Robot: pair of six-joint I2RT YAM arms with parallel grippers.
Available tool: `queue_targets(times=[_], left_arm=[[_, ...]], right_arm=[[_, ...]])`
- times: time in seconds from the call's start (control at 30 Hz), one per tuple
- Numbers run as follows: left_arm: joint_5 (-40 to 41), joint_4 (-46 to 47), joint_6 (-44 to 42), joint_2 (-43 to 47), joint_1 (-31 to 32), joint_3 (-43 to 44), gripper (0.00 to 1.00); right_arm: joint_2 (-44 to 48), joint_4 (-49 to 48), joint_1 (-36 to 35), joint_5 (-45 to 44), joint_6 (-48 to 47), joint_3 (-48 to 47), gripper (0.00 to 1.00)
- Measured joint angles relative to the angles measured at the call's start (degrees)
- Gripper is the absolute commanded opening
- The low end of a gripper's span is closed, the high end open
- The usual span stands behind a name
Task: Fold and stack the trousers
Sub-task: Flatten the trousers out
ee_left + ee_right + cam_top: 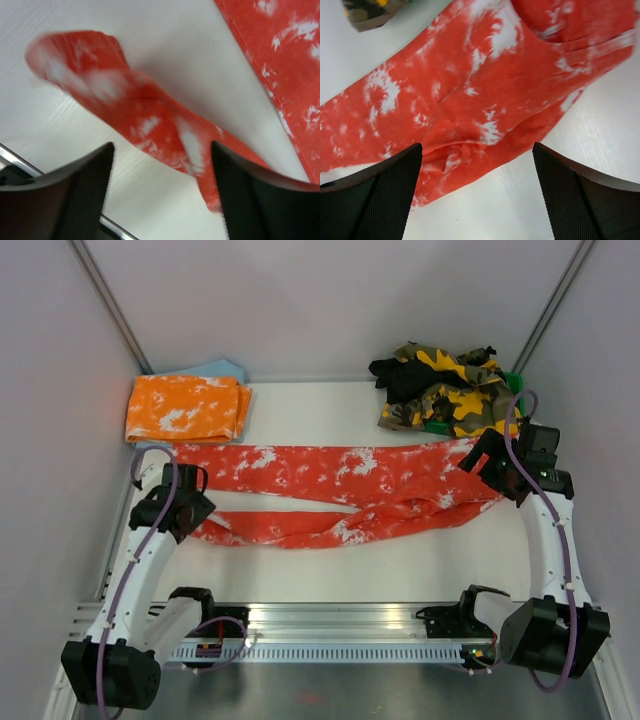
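Observation:
The red trousers (340, 490) with white tie-dye splotches lie spread lengthwise across the table, legs pointing left, waist at the right. My left gripper (190, 505) is open above the near leg's end (125, 110), which looks blurred between the jaws. My right gripper (485, 465) is open above the waist end (480, 100), holding nothing. A folded orange-and-white pair (185, 408) lies at the back left.
A heap of yellow-green camouflage and black trousers (445, 388) sits at the back right on a green bin (512, 380). A light blue cloth (218, 370) lies under the orange pair. A metal rail (330, 625) runs along the near edge. Grey walls enclose the table.

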State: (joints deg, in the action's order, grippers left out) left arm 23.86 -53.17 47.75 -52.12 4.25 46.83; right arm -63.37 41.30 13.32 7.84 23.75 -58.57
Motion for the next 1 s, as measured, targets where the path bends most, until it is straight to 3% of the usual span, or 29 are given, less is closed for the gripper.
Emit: queue_targets(times=[0.1,0.43,0.67,0.83,0.9,0.93,0.97,1.0], left_arm=[[-3.6,-0.6,0.8,0.7,0.0,-1.6,1.0],[-13.7,1.2,1.2,7.5,0.0,2.6,1.0],[-17.8,0.0,8.7,7.9,0.0,-7.8,1.0],[-17.8,1.6,9.8,6.5,0.0,-10.6,0.98],[-17.8,3.8,9.8,4.4,0.0,-11.5,0.89],[-17.8,5.2,9.8,3.1,0.0,-12.0,0.66],[-17.9,6.6,10.0,1.3,0.0,-12.5,0.51],[-17.8,7.6,9.9,-0.2,0.0,-12.9,0.19]], right_arm=[[0.3,-0.5,0.0,4.3,-0.1,1.7,0.98],[2.3,0.5,0.0,5.3,-1.5,1.9,0.98],[2.3,1.0,0.0,4.5,-1.5,1.9,0.98],[2.3,1.3,0.0,3.8,-1.5,1.9,0.98],[2.3,1.3,0.0,3.9,-1.5,1.9,0.98],[2.3,1.3,0.0,3.9,-1.5,1.9,0.98],[2.3,1.3,0.0,3.8,-1.5,1.9,0.98],[2.3,1.3,0.0,3.8,-1.5,1.9,0.98]])
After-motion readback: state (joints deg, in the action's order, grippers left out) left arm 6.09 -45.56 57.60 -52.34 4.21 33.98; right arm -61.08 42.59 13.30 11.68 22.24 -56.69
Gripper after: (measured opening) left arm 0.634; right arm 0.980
